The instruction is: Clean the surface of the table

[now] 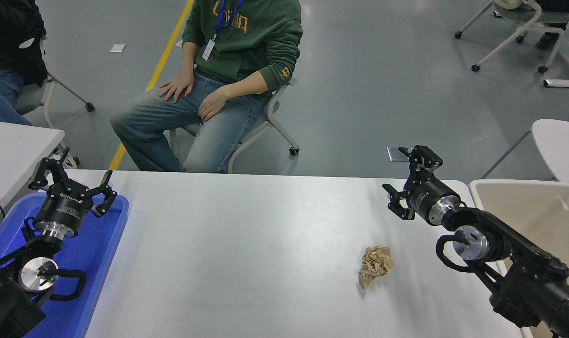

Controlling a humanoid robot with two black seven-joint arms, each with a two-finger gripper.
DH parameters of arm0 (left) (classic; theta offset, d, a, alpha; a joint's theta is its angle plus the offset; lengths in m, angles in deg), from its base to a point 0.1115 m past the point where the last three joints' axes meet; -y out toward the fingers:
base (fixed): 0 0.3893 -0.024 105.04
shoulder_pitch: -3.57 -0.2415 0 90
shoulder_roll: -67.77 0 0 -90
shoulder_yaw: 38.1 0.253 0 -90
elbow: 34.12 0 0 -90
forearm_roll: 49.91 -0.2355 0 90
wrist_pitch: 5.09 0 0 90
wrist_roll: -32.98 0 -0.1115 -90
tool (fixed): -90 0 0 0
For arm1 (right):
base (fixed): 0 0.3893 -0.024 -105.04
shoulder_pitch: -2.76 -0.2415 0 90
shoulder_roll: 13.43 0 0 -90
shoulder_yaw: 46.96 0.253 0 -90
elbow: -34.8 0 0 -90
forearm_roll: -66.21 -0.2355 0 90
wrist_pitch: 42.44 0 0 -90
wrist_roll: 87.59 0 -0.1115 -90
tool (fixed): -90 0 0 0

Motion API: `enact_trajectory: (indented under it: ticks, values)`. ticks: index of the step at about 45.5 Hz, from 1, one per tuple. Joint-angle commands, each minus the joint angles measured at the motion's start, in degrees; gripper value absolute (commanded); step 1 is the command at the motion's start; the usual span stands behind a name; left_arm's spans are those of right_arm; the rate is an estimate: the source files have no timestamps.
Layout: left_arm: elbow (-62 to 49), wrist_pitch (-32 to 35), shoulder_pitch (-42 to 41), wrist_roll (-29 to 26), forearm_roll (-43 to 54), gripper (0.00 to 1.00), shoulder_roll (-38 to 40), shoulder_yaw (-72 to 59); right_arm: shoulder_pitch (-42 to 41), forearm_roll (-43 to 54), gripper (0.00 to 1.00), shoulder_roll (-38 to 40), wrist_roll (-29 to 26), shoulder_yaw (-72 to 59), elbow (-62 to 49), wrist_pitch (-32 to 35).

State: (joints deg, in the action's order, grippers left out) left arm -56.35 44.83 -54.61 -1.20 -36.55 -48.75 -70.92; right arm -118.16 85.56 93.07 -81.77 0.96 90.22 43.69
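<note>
Head view: the right pincer point(405, 184), open and empty, hovers beyond the crumpled paper point(376, 265) on the tabletop point(247, 244); it should descend squarely over it.

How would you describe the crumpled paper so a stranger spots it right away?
Find the wide white table surface, then its right half, near the beige bin. The crumpled brown paper ball lies there alone, nearer the camera than the open right gripper.
</note>
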Motion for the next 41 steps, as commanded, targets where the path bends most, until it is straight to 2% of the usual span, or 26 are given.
enact_trajectory:
  ticks: [1,21,30,41]
  values:
    - [0.0,0.0,0.0,0.0,0.0,1.00,0.0,0.0,0.6,0.1,1.00,-0.9,0.8,0.6,0.1,0.0]
    - [0.0,0.0,0.0,0.0,0.0,1.00,0.0,0.0,0.7,2.2,1.00,1.1,0.7,-4.4,0.3,-0.2]
    - [0.0,0.0,0.0,0.0,0.0,1.00,0.0,0.0,0.1,13.5,1.00,9.9,0.1,-15.6,6.8,-0.5]
    - [0.0,0.0,0.0,0.0,0.0,1.00,0.1,0.0,-4.1,15.5,1.00,23.1,-0.1,-26.8,16.9,-0.3]
